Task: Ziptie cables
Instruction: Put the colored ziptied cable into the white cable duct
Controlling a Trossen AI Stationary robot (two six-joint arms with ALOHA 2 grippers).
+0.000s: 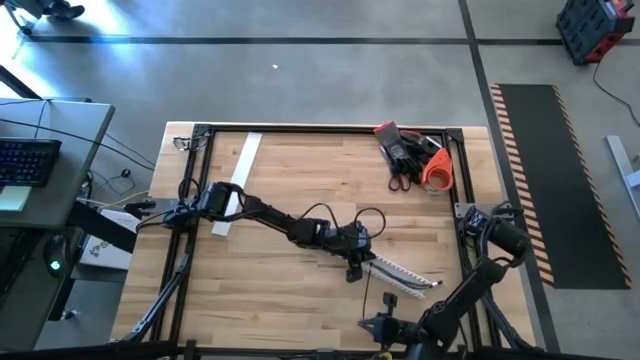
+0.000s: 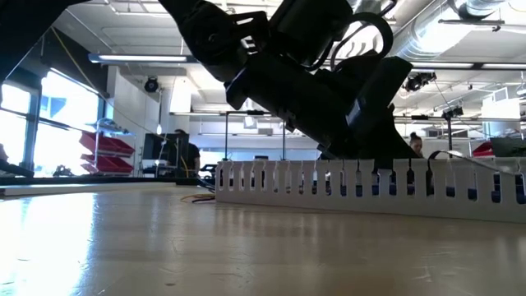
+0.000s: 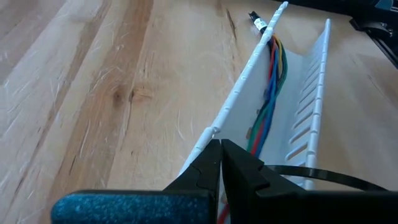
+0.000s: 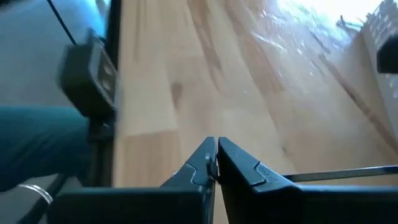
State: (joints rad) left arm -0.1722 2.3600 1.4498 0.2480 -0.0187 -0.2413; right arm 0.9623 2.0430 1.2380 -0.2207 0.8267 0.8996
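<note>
A white slotted channel (image 1: 400, 272) lies on the wooden table right of centre; it also shows in the low view (image 2: 362, 185). A bunch of thin red, blue, green and yellow cables (image 3: 270, 93) lies along its floor. My left gripper (image 1: 354, 268) is at the channel's middle, shut (image 3: 221, 149). My right gripper (image 1: 372, 325) is near the table's near edge, shut (image 4: 216, 155). A thin black zip tie (image 1: 366, 296) runs between the two grippers. My left gripper pinches one end of the zip tie (image 3: 273, 169) between its shut fingers. The fingers point toward the table's right and lie across the tie. The tie runs off sideways toward the near edge, clear of the table. My right gripper pinches the other end of the zip tie (image 4: 298, 177) between its shut fingers. The fingers lie across the tie, which runs off sideways toward the left gripper. The place of contact itself is hidden by the fingers.
A flat white strip (image 1: 238, 180) lies at the far left of the table. A red, black and orange heap of tools (image 1: 412, 155) sits at the far right corner. A black frame rail (image 1: 300, 128) runs round the table's edges.
</note>
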